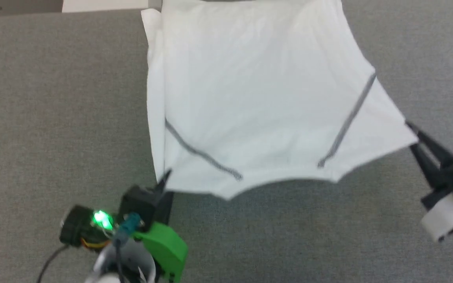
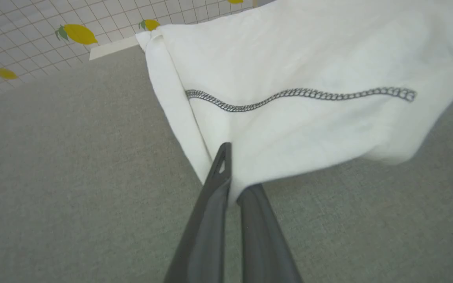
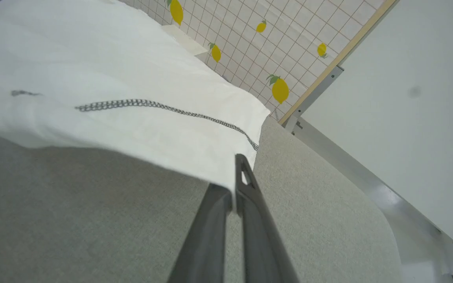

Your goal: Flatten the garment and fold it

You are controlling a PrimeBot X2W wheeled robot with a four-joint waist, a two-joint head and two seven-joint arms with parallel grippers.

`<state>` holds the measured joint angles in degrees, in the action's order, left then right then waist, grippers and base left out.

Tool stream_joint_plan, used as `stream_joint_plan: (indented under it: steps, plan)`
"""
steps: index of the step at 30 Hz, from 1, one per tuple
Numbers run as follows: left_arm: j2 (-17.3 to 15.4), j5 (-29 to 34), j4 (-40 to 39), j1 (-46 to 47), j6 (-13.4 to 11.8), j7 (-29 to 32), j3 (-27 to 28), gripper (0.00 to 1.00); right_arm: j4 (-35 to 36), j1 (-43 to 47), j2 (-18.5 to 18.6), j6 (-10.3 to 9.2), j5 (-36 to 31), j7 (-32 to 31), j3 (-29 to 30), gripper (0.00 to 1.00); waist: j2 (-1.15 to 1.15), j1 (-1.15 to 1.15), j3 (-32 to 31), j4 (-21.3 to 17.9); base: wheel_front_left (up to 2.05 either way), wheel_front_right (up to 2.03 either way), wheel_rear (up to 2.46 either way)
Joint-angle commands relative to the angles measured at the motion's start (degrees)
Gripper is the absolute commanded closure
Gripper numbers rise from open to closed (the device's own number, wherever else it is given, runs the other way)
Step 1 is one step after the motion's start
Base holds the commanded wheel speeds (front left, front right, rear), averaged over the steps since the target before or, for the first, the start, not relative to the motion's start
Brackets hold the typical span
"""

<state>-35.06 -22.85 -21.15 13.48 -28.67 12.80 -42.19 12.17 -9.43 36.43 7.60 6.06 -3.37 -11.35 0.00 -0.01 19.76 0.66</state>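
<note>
Head view | garment [image 1: 258, 98]: judged thin, limp, light; spread over grey table [image 1: 53, 118], near edge lifted | left gripper [image 1: 166, 176], right gripper [image 1: 410, 127]: clamped on near corners | best hold: corners, seams

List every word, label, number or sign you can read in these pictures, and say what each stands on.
None can be read.
The thin white fabric garment with dark grey zigzag stitching shows no label or print.
The white gridded wall carries yellow lemon pictures, no letters.
The grey cloth table top bears no marks.
</note>
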Motion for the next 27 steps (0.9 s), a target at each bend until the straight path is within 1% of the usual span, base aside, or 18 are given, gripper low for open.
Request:
stream_joint_plan:
  steps: [1, 8, 13, 19, 27]
  plan:
    - [-0.5, -0.9, 0.4, -2.1, 0.5, 1.0, -1.1, 1.00, -0.1, 2.9, -0.6, -0.11, -0.1, -0.3, -0.1, 1.00, 0.00, 0.01, -3.3, -0.4, 0.00, 0.00, 0.00]
    - [0.2, -6.1, 4.0, -7.6, 3.5, 4.1, -5.3, 1.00, -2.2, 12.5, -1.5, -0.11, 1.3, -1.5, -2.5, 1.00, 0.00, 0.01, -6.6, -1.1, 0.00, 0.00, 0.00]
    - [0.2, -9.2, 5.5, -10.4, 5.3, 6.0, -7.2, 1.00, -2.5, 17.4, -2.7, -0.11, 1.6, -3.4, -1.9, 1.00, 0.00, 0.01, -8.3, -1.2, 0.00, 0.00, 0.00]
    - [0.0, -10.2, 7.7, -12.5, 5.4, 5.8, -8.0, 1.00, -3.7, 22.9, -3.5, -0.11, 1.8, -5.1, -2.7, 1.00, 0.00, 0.01, -9.6, -1.1, 0.00, 0.00, 0.00]
    - [2.9, -14.1, 12.3, -16.0, 6.6, 4.5, -9.0, 1.00, -6.1, 26.5, -6.4, -0.11, 1.5, -5.7, -2.1, 1.00, 0.00, 0.01, -10.4, -0.8, 0.00, 0.00, 0.00]
